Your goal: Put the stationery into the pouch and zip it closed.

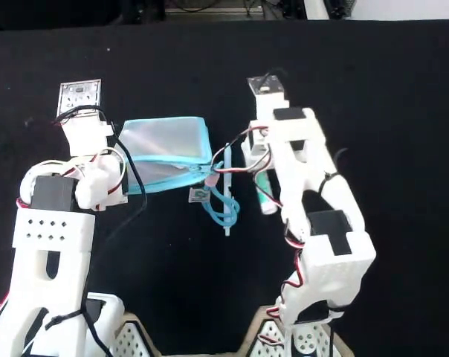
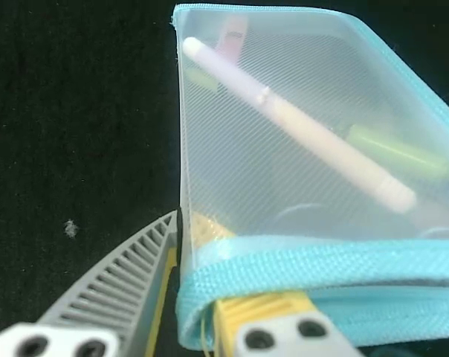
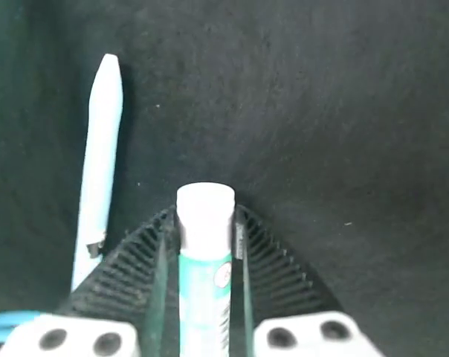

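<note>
The translucent pouch (image 1: pixel 169 145) with a teal zipper edge is held up left of the table's middle. Through its mesh (image 2: pixel 284 149) I see a white-pink pen (image 2: pixel 299 130) and green items (image 2: pixel 395 152) inside. My left gripper (image 1: pixel 124 184) is shut on the pouch's corner by the zipper edge (image 2: pixel 186 223). My right gripper (image 1: pixel 263 182) is shut on a white-capped teal tube (image 3: pixel 204 253), just right of the pouch's open end. A white pen (image 1: pixel 227 190) lies on the cloth between pouch and tube (image 1: pixel 266 201); in the right wrist view the pen (image 3: pixel 99 163) is beside the gripper (image 3: pixel 204 216).
A blue strap loop (image 1: pixel 221 210) trails from the pouch's zipper end (image 1: pixel 210 178) across the white pen. Black cloth covers the table (image 1: pixel 373 111), with open room to the far right and far left. Both arm bases stand at the near edge.
</note>
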